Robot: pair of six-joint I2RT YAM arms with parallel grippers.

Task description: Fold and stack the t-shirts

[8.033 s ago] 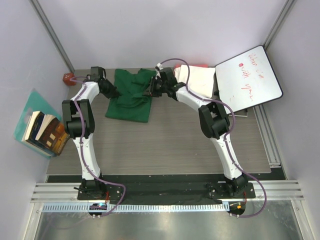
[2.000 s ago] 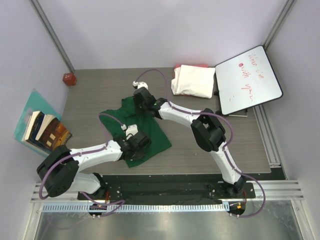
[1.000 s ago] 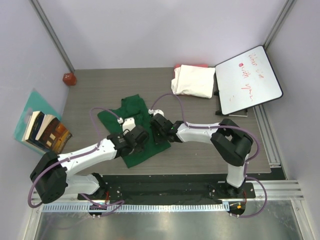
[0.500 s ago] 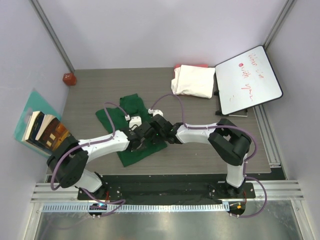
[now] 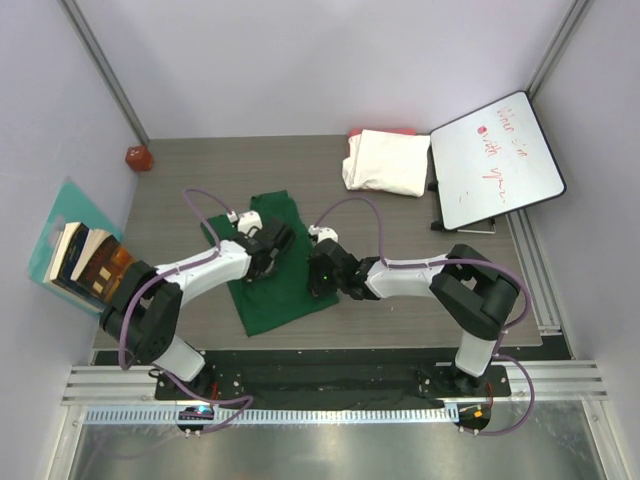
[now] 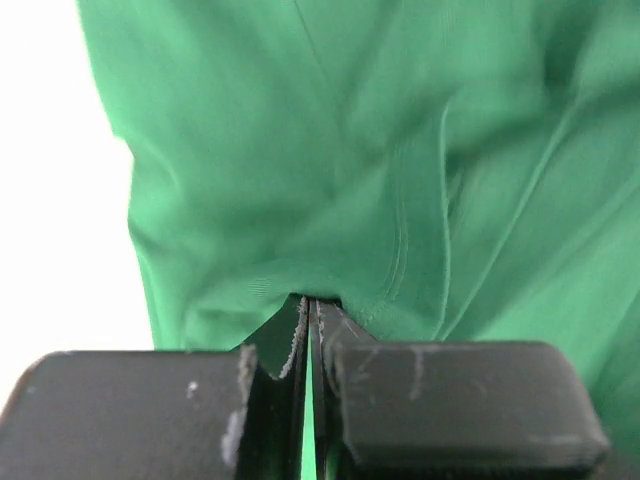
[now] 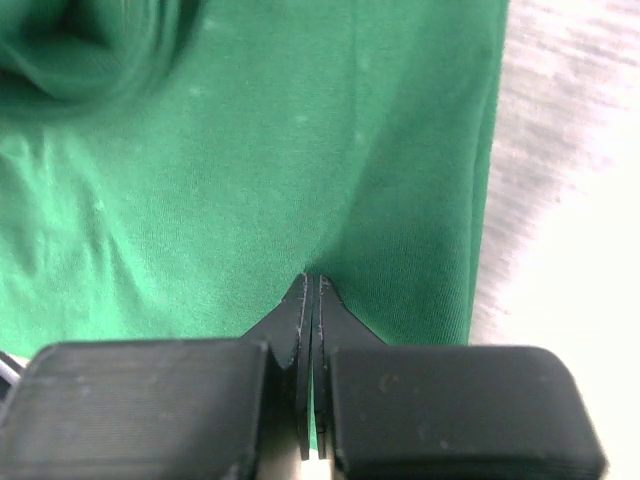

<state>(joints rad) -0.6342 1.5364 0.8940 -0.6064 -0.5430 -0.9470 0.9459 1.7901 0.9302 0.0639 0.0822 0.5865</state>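
The dark green t-shirt (image 5: 268, 290) lies crumpled on the wooden table, left of the middle. My left gripper (image 5: 276, 240) is at its middle, shut with a fold of the green cloth (image 6: 300, 180) pinched between the jaws. My right gripper (image 5: 318, 272) is at the shirt's right edge, shut on the green cloth (image 7: 250, 200), with bare table to its right. The cream-white folded bundle (image 5: 388, 162) lies at the far right, with a red-pink cloth edge (image 5: 381, 131) showing behind it.
A white whiteboard (image 5: 497, 160) with red writing leans at the far right, next to the cream bundle. Books (image 5: 88, 262) lie on a teal mat at the left edge. A small red object (image 5: 137, 157) sits at the far left corner.
My left gripper has moved toward the near side, to the shirt's middle. My right gripper has moved down and well toward the near side, to the right edge. The shirt has been drawn toward the near side.
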